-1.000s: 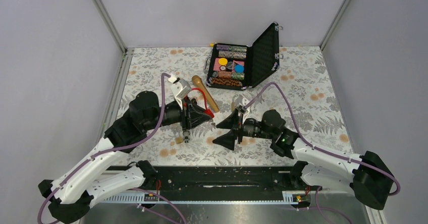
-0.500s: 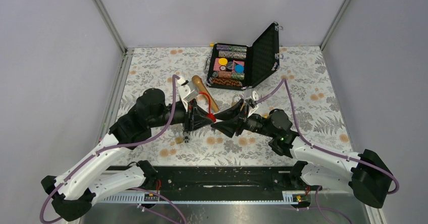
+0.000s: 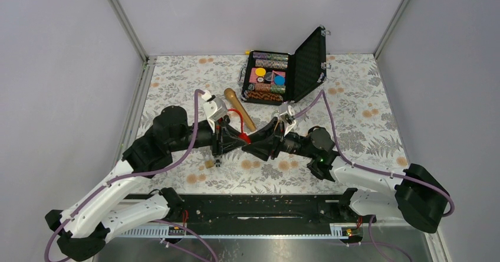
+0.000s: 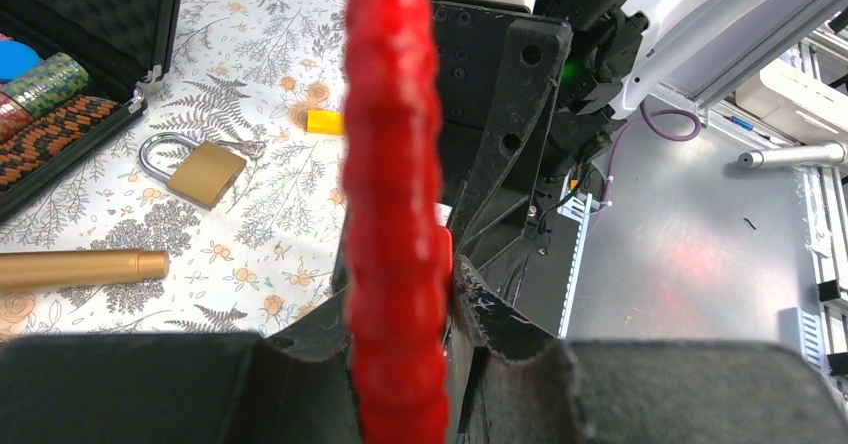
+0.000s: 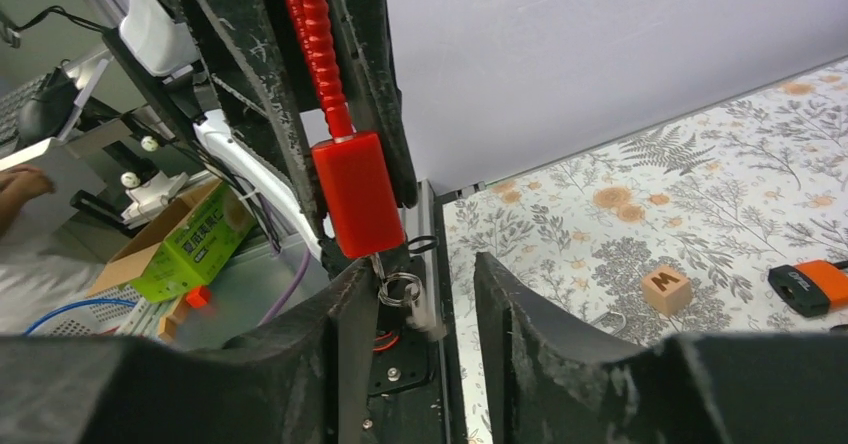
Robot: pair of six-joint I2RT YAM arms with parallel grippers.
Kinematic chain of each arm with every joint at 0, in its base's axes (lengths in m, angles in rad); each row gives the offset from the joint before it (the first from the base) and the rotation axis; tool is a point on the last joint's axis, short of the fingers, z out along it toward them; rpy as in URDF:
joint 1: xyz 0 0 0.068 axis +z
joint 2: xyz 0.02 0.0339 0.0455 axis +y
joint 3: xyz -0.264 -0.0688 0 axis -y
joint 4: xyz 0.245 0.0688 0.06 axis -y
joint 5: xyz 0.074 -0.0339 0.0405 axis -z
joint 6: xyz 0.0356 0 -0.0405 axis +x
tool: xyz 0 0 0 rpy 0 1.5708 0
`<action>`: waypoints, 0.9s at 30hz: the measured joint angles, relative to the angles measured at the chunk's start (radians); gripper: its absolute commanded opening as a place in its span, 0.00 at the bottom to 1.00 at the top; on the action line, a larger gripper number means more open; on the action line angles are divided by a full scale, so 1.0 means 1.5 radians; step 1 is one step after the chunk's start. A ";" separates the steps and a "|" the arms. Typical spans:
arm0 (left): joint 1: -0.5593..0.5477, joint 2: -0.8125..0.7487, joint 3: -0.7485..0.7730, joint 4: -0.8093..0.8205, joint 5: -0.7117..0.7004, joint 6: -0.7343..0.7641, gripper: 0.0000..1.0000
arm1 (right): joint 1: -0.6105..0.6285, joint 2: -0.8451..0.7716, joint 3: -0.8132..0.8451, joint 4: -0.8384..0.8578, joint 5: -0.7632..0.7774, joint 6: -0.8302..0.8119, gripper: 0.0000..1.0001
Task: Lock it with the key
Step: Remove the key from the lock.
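Observation:
My left gripper (image 3: 231,138) is shut on the ribbed red cable (image 4: 393,184) of a red lock and holds it above the table. In the right wrist view the lock's red body (image 5: 355,192) hangs from that cable, with a key ring (image 5: 400,289) and a blurred key (image 5: 428,321) dangling below it. My right gripper (image 5: 420,309) is open, its fingers on either side of the ring and key; the ring lies close to the left finger (image 5: 340,324). In the top view the right gripper (image 3: 261,146) meets the left one, nose to nose.
An open black case of poker chips (image 3: 282,73) stands at the back. A gold cylinder (image 3: 240,109) lies near it. A brass padlock (image 4: 203,171) and a yellow block (image 4: 325,121) lie on the floral cloth. A wooden letter cube (image 5: 667,288) and an orange-black item (image 5: 808,286) lie nearby.
My right arm has moved left toward the left gripper, and its open jaws now straddle the key under the red lock. The left gripper shifted slightly while still holding the lock.

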 measured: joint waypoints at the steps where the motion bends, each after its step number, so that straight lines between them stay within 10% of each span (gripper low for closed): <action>1: 0.000 0.000 0.000 0.000 -0.002 0.000 0.00 | 0.000 0.003 0.000 0.009 -0.006 0.006 0.44; 7: -0.001 -0.001 0.000 0.001 -0.002 -0.005 0.00 | 0.000 0.012 0.001 0.043 -0.015 0.028 0.43; 12: 0.000 -0.002 0.000 0.003 -0.009 -0.007 0.00 | 0.001 0.018 0.005 0.059 -0.030 0.045 0.00; 27: -0.012 -0.022 0.000 -0.051 -0.031 0.006 0.00 | -0.001 -0.007 0.065 -0.135 -0.138 -0.036 0.00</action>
